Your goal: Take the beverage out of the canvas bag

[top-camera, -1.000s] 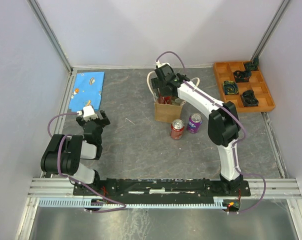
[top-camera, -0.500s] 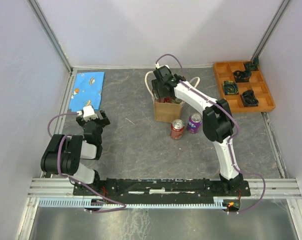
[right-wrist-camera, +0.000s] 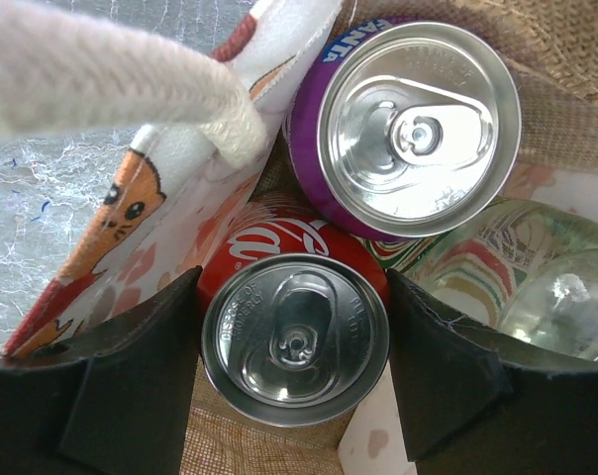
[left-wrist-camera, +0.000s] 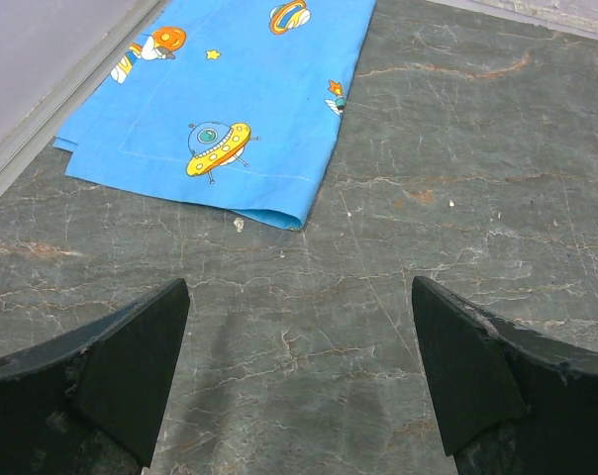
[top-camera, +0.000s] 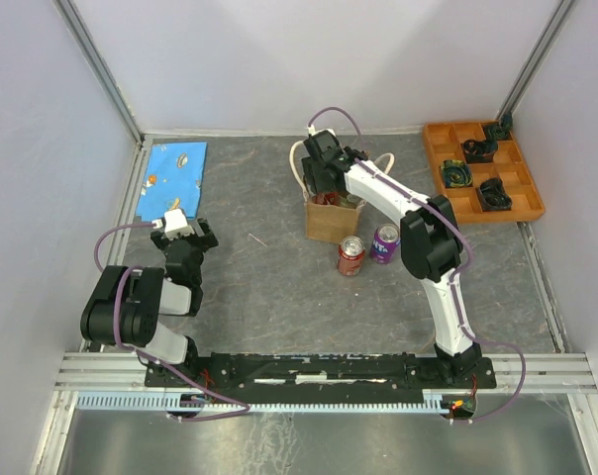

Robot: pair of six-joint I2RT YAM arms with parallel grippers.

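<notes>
The tan canvas bag (top-camera: 331, 224) with cream handles (right-wrist-camera: 111, 84) stands mid-table. My right gripper (top-camera: 326, 191) reaches down into its mouth. In the right wrist view a red cola can (right-wrist-camera: 295, 341) stands upright in the bag, and my right gripper (right-wrist-camera: 294, 368) has one finger pressed against each side of it. A purple can (right-wrist-camera: 408, 124) and a greenish container (right-wrist-camera: 532, 287) stand beside it inside the bag. My left gripper (top-camera: 204, 236) rests at the left, its jaws (left-wrist-camera: 299, 376) wide apart over bare table.
A red can (top-camera: 350, 255) and a purple can (top-camera: 385, 242) stand on the table just in front of the bag. An orange compartment tray (top-camera: 446, 139) with dark parts sits back right. A blue printed cloth (top-camera: 175, 176) lies back left, also seen in the left wrist view (left-wrist-camera: 230, 99).
The right arm has reached further down into the bag and its jaws have narrowed onto the red can. The left arm has not moved.
</notes>
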